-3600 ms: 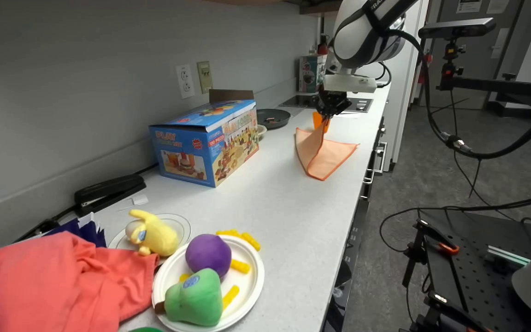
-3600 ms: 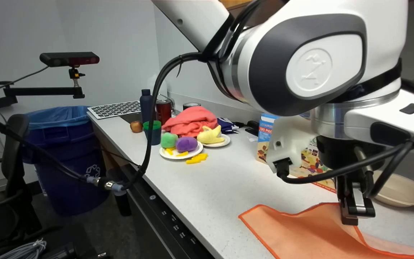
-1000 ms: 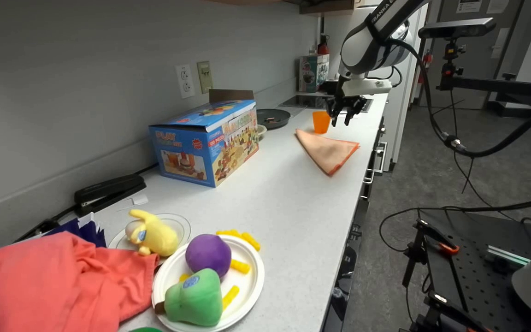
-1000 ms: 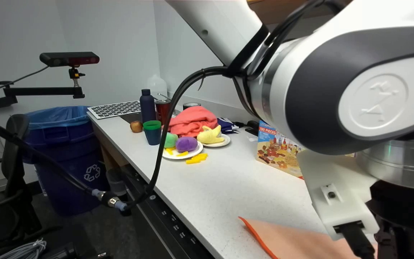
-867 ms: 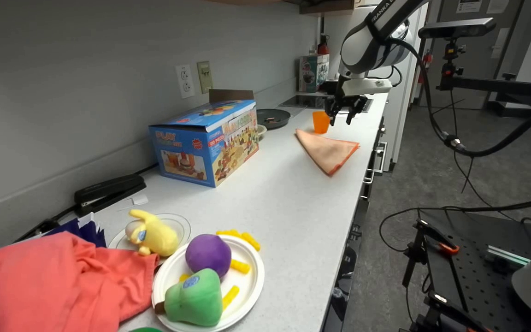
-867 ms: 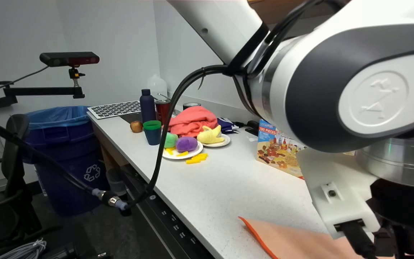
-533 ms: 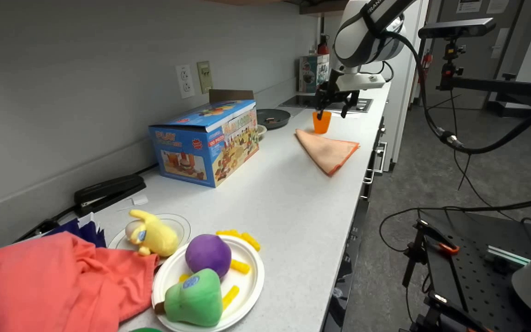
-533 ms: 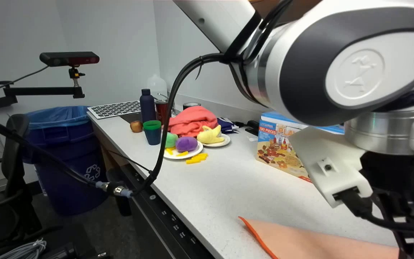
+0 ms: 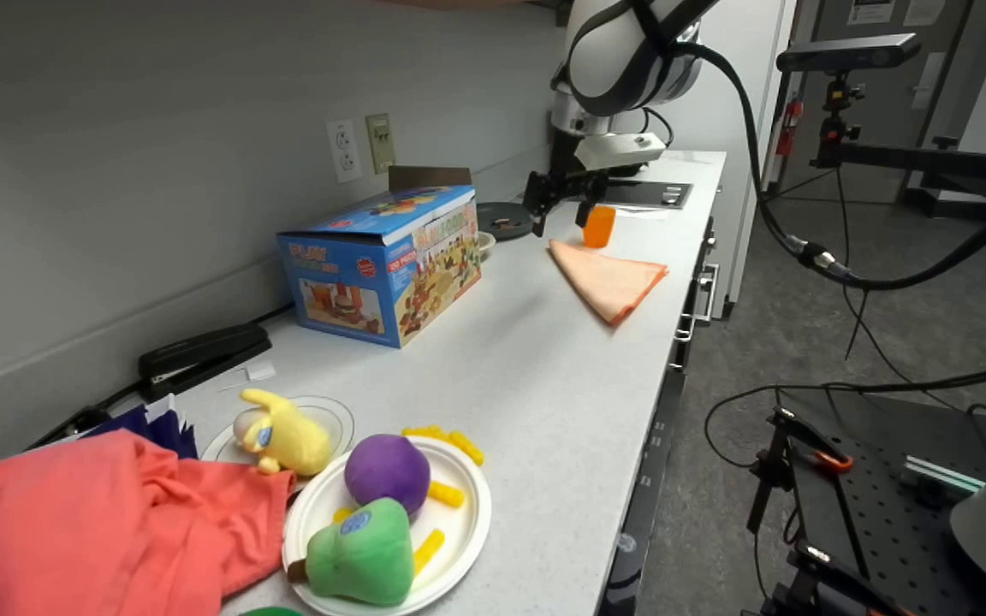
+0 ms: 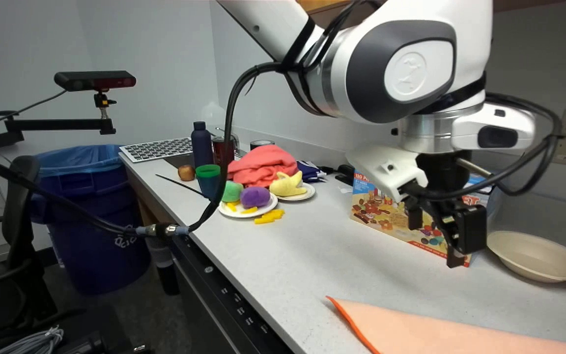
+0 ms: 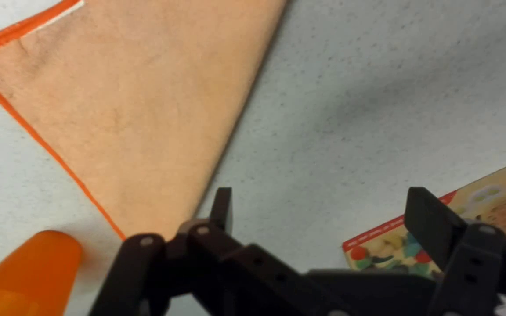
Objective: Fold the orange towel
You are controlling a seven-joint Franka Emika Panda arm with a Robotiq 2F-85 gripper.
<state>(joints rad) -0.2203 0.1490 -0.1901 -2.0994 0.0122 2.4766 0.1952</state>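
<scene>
The orange towel (image 9: 610,281) lies on the counter, folded over into a rough triangle. In an exterior view its near corner and the front part of the cloth (image 10: 425,329) show, the rest running out of the frame. Its smooth folded edge and orange-trimmed sides are seen from above in the wrist view, where the towel (image 11: 134,96) fills the upper left. My gripper (image 11: 320,189) is wide open with nothing between its fingers. It hangs above the counter beside the towel, on the side of the toy food box, and does not touch the cloth.
An orange cup (image 9: 599,228) stands close behind the towel. The play food box (image 9: 382,257) is by the wall, close to my gripper. A beige bowl (image 10: 538,255) and a dark pan (image 9: 506,220) are beyond it. Plates with plush toys (image 9: 386,475) are at the counter's other end.
Earlier my gripper held up part of the towel; now that part is laid down and let go. The gripper has opened and moved off the towel towards the wall and the box.
</scene>
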